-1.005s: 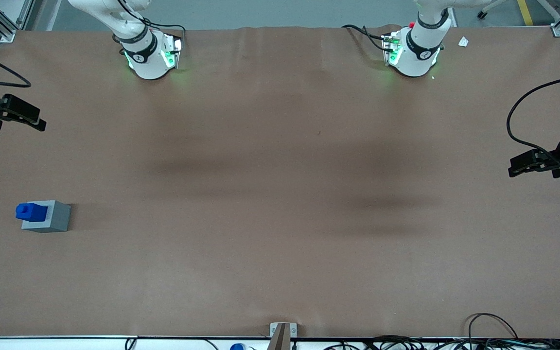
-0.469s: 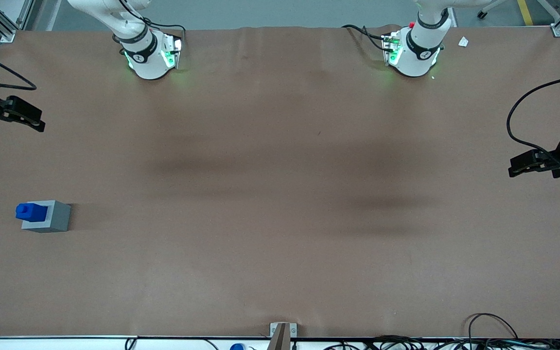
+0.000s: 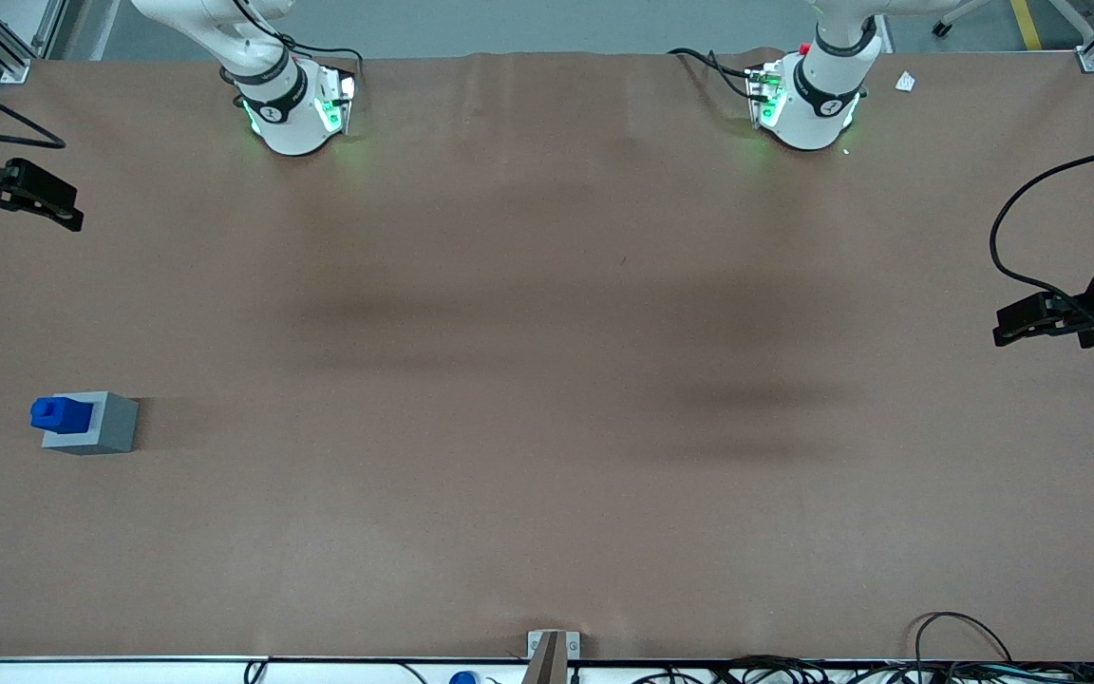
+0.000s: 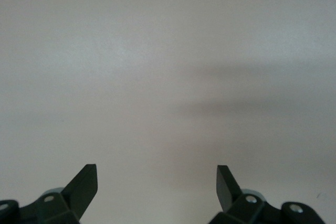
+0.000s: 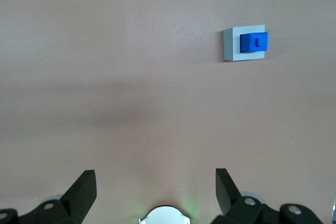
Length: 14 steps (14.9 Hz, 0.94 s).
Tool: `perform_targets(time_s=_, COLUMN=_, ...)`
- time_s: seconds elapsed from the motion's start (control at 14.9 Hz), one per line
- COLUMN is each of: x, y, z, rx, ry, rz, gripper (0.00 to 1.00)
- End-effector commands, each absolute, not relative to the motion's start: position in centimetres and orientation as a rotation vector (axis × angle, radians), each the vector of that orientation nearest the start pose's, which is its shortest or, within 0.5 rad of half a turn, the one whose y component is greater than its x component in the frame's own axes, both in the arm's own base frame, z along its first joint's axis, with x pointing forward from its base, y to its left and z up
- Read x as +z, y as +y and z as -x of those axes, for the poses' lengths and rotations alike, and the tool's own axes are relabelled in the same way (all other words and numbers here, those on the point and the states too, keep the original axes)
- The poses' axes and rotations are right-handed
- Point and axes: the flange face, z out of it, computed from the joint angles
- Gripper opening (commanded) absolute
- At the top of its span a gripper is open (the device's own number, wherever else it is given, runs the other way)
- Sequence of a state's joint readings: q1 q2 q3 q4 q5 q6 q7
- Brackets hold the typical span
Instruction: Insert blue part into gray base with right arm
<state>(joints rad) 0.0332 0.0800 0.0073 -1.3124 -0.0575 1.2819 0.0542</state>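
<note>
And the right arm's gripper [image 3: 58, 211] keeps pulling away, jaws spread wide and empty, blue part [image 3: 60, 413] seated in the gray base [image 3: 103, 425] — looks done!

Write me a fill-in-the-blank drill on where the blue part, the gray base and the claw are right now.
1. The blue part sits in the top of the gray ____.
2. The gray base rests on the brown ____.
3. The claw is open and holds ____.
4. The blue part's color is ____.

Missing words: base; table; nothing; blue
</note>
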Motion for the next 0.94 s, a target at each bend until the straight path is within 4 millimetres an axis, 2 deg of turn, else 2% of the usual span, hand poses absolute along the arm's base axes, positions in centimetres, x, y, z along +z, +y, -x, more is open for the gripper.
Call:
perform_targets(time_s=0.0, x=68.4, y=1.7, z=-53.5, rx=0.164, ry=0.056, rz=3.208, gripper=1.00)
perform_targets(time_s=0.27, x=68.1, y=2.1, z=-52.1, rx=0.160, ry=0.064, rz=3.204, gripper=1.00)
perform_targets(time_s=0.6, x=68.8, y=1.5, z=-52.2, rx=0.129, ry=0.089, rz=3.203, gripper=1.00)
perform_targets(time_s=0.87, x=68.6, y=1.6, z=-52.4, rx=0.134, ry=0.079, rz=3.203, gripper=1.00)
